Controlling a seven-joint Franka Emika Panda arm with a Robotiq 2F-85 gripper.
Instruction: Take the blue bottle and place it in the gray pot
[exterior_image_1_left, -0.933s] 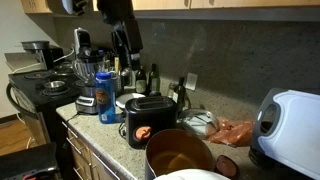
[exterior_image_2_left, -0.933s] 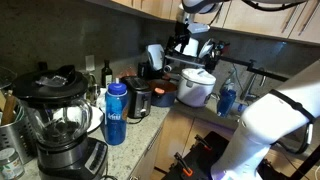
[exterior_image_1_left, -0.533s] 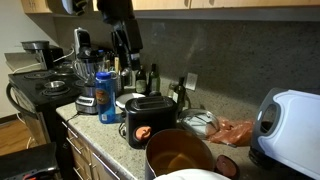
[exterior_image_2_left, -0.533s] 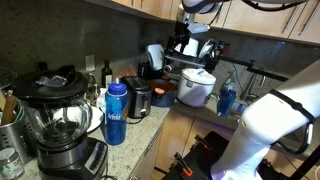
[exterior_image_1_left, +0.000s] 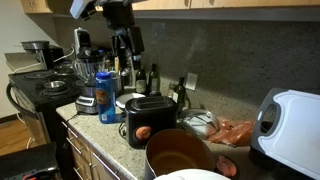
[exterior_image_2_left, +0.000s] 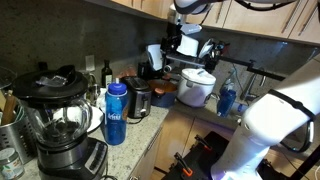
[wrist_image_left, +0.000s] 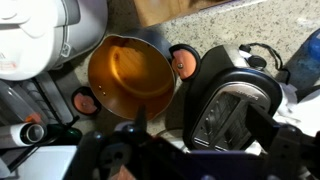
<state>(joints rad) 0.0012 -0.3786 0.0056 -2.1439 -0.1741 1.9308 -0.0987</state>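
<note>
At the opening step of the job: reaching for the blue bottle (exterior_image_1_left: 106, 97), not yet touching it, with nothing in the gray pot (exterior_image_1_left: 180, 156). Finds the gripper (exterior_image_1_left: 126, 46) hanging high over the back of the counter (exterior_image_1_left: 106, 130), well above and apart from the bottle in both exterior views, with 2 fingers seemingly spread and nothing between them, though blurred in the wrist view. Places the bottle upright near the counter's front edge, between the blender (exterior_image_2_left: 58, 118) and the black toaster (exterior_image_1_left: 150, 120), just beside each. Places the pot just beside the toaster, on the side away from the bottle. Calls next for a descent and a sideways shift to bring the spread fingers around the bottle's body below the blue cap, then a squeeze, a lift clear of the toaster and a carry over to the pot's wide mouth. Expect a tall, smooth, translucent plastic cylinder, probably slippery and easy to tip. Expect also a round metal pot, dull grey outside and shiny copper-orange inside, likely to take the bottle only leaning or lying, and a speckled, stone-like counter.
</note>
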